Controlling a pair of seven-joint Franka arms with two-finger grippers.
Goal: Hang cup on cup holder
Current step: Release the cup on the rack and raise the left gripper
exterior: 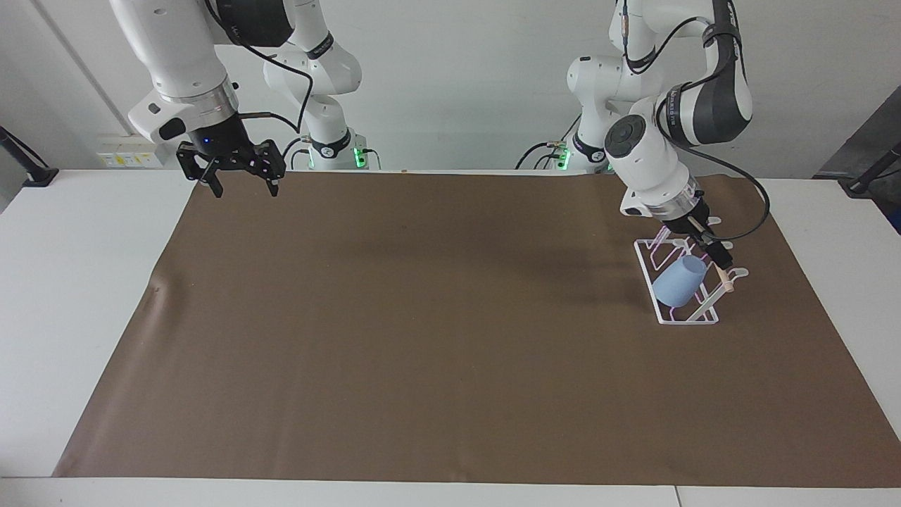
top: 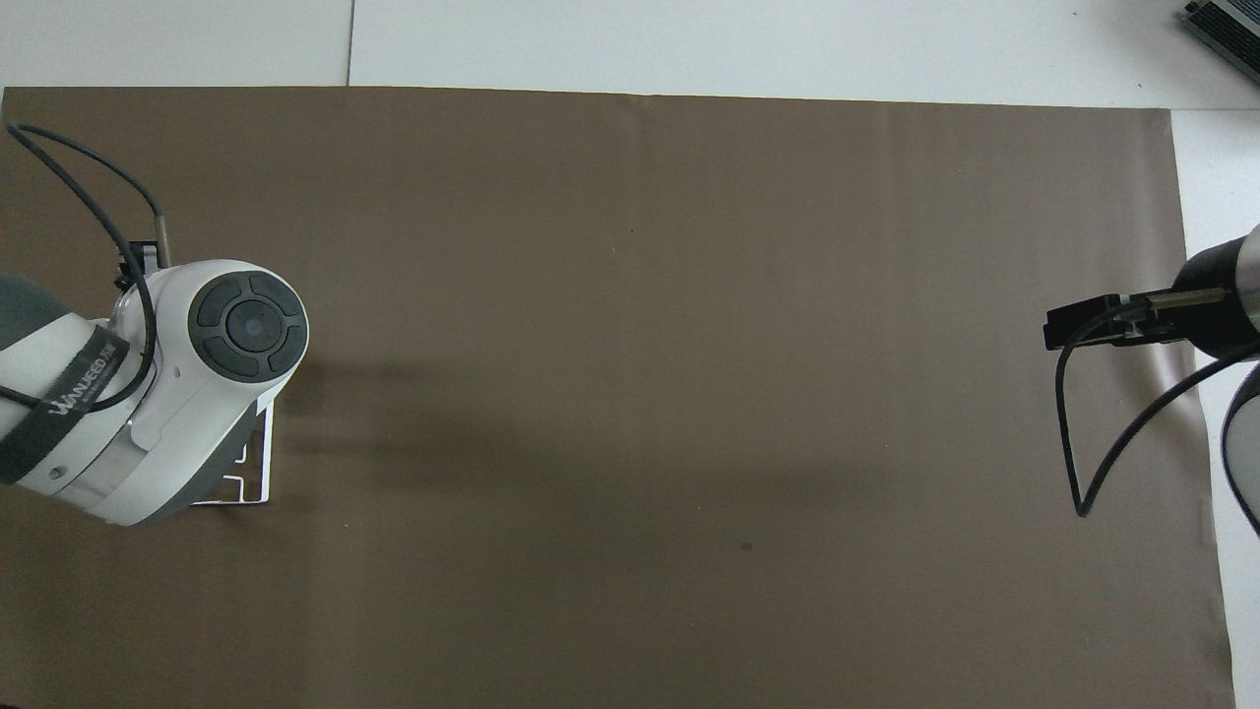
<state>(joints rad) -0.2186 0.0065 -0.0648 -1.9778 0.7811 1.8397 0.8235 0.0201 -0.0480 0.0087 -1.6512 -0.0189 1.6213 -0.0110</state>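
Facing view: cup seated on holder; left gripper released, best withdrawn straight upward; right gripper parked, jaws spread.

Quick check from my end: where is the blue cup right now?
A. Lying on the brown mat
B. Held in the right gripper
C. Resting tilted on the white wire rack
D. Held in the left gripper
C: in the facing view the cup sits tilted on the cup holder, and the left gripper is just above it, clear of it.

We are seeing the cup sitting on the cup holder, which is standing on the mat toward the left arm's end.
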